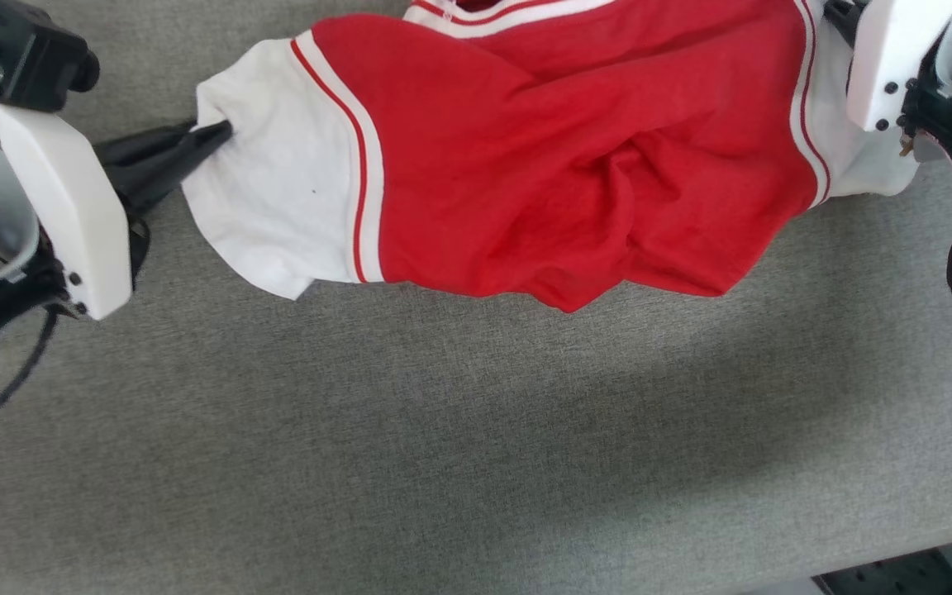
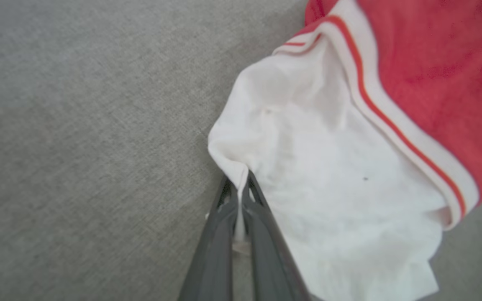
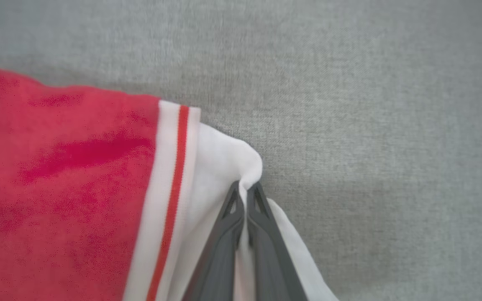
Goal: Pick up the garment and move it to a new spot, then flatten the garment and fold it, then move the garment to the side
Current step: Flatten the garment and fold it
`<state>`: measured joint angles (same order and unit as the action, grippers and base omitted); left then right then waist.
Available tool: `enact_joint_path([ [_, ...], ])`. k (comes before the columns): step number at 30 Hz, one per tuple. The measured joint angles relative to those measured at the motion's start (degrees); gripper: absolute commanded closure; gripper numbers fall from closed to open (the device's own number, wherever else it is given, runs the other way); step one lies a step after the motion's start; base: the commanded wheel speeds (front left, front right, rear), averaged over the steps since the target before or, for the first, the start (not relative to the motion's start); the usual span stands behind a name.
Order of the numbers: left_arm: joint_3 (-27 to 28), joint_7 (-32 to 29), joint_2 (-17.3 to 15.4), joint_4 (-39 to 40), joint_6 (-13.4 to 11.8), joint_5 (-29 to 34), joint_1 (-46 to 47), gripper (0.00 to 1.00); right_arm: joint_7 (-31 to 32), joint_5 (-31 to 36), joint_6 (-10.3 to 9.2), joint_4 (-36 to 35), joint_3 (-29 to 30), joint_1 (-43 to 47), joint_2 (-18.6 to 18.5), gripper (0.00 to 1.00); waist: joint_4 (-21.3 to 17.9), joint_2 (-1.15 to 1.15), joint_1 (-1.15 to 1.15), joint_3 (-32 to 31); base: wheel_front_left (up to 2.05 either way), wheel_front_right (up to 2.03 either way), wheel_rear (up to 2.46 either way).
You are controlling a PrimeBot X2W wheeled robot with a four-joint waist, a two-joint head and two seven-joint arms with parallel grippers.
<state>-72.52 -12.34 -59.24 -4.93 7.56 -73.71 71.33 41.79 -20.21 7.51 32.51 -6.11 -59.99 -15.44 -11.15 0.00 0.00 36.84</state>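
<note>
Here the left gripper is clamped tight on one white sleeve of the shirt, the right gripper on the other.

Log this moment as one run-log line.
garment: unfolded, stretched between grippers | left gripper: shut on white sleeve edge | right gripper: shut on other sleeve edge | surface: grey fabric

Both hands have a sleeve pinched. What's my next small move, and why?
Probably ease the left hand and right hand slightly apart: each is shut on one end of the garment, yet its red middle sags in folds over the grey surface.
</note>
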Motion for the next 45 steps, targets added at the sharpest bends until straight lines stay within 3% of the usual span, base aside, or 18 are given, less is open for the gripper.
enact_joint_path([
  [8,-0.83,12.41,1.52,-2.72,-0.01,-5.70,-1.37,1.00,-5.50,-4.56,-0.01,-9.88,4.09,3.78,-1.83,1.00,1.59,0.00,0.00,-5.08,0.00,0.00,0.00],
  [14,1.07,20.45,1.12,-4.53,-0.01,-11.34,-1.25,1.00,-7.28,-1.57,-0.02,-13.92,9.10,3.62,-0.43,1.00,4.15,0.00,0.00,-7.57,0.00,0.00,0.00],
  [23,8.45,25.26,6.56,-19.75,-0.01,-12.70,10.71,1.00,-16.38,9.56,-0.01,-8.24,16.41,-13.26,7.98,1.00,6.80,0.00,0.00,-6.48,0.00,0.00,0.00],
  [32,21.26,27.22,13.61,-31.77,0.00,-13.49,24.26,1.00,-31.64,21.11,0.00,-0.51,24.20,-30.05,10.70,1.00,8.32,0.00,0.00,-7.01,0.00,0.00,0.00],
  [35,24.63,27.26,14.28,-30.11,0.00,-12.89,24.41,1.00,-34.54,22.91,0.00,2.55,25.74,-31.77,10.80,1.00,8.44,0.00,0.00,-8.01,0.00,0.00,0.00],
  [38,23.99,27.26,13.89,-26.04,0.00,-13.66,19.06,1.00,-34.85,23.24,0.00,5.77,24.12,-29.85,10.13,1.00,8.62,0.00,0.00,-9.18,0.00,0.00,0.00],
  [45,20.69,27.02,9.77,-14.25,-0.01,-18.46,-0.48,1.00,-35.08,15.34,0.00,3.92,16.16,-13.99,6.04,1.00,9.35,0.00,0.00,-11.61,0.00,0.00,0.00],
])
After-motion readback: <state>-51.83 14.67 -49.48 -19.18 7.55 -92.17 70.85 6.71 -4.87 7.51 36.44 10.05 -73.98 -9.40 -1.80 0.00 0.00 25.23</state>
